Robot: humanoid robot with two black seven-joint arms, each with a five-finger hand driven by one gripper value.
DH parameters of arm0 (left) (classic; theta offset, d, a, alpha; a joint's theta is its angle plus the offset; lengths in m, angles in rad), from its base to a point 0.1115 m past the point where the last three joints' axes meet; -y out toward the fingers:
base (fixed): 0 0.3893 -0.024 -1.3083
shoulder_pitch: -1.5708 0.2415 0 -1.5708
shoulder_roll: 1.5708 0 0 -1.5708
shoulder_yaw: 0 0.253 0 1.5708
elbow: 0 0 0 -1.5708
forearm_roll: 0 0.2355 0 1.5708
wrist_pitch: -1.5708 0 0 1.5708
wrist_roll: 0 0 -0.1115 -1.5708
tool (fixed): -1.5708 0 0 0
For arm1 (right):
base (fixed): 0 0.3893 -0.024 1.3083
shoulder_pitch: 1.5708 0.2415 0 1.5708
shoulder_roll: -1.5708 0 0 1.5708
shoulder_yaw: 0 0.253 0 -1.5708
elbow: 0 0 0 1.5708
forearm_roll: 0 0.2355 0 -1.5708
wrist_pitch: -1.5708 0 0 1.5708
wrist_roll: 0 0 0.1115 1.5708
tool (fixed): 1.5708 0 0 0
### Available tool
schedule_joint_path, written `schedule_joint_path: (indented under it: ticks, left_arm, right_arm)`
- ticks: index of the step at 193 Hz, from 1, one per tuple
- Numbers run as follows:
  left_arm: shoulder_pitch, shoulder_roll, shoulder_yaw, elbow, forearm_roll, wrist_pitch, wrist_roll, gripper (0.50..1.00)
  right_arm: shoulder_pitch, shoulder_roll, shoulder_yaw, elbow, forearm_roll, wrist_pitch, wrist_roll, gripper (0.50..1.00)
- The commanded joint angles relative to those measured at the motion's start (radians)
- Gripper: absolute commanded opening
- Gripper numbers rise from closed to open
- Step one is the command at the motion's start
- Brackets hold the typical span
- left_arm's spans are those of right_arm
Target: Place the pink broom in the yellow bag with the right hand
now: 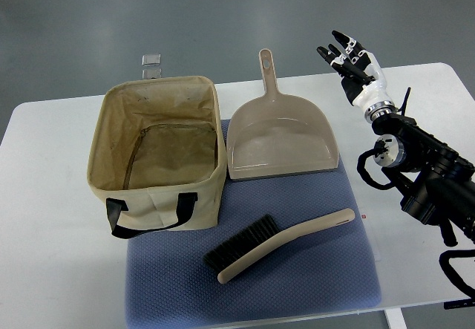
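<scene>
- Near the front of the blue mat (312,269), the pink broom (278,243) lies flat, bristles left, handle pointing right.
- Yellow bag (157,154) stands open, far left of it.
- Risk: long broom may snag the bag rim or clip the dustpan (282,136) during transfer.
- Right hand (352,58) is raised far right, fingers spread, holding and touching nothing.

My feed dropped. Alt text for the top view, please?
The right hand hovers open and empty past the dustpan, far from the broom, which lies on the blue mat. The open bag stands left of the dustpan, with nothing visible inside.
</scene>
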Motion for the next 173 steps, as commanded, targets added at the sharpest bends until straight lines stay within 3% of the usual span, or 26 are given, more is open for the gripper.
schedule_joint_path:
  ticks: [1,173]
  left_arm:
    - [0.001,0.0,0.0,0.001,0.0,0.0,0.0,1.0]
    - [0.0,0.0,0.0,0.003,0.0,0.0,-0.002,1.0]
  right_arm:
    - [0.006,-0.001,-0.001,0.0,0.0,-0.002,-0.001,0.93]
    - [0.025,-0.009,-0.015,0.0,-0.011,-0.002,-0.003,0.928]
